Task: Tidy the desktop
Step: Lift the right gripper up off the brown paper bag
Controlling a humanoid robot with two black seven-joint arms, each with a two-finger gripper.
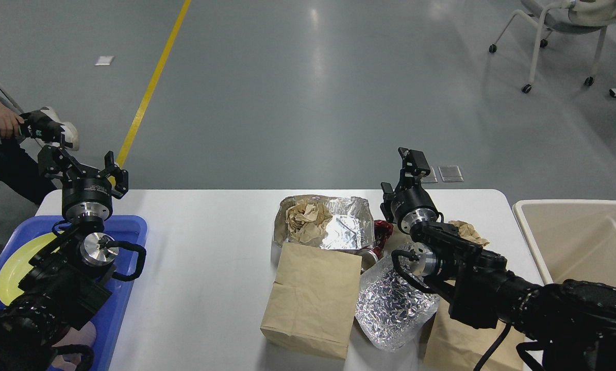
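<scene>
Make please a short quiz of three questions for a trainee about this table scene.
1. True or false: the foil tray holds crumpled brown paper.
2. Which side of the desktop has the blue tray? A left, B right.
3. What lies directly in front of the foil tray, nearer the robot?

Key: 1 true. 2 A. 3 A brown paper bag.

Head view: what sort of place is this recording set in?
Probably a lab or industrial test hall, not a home: a wide grey floor with a yellow line, a wheeled chair, and a white desktop staged with foil and paper litter.
</scene>
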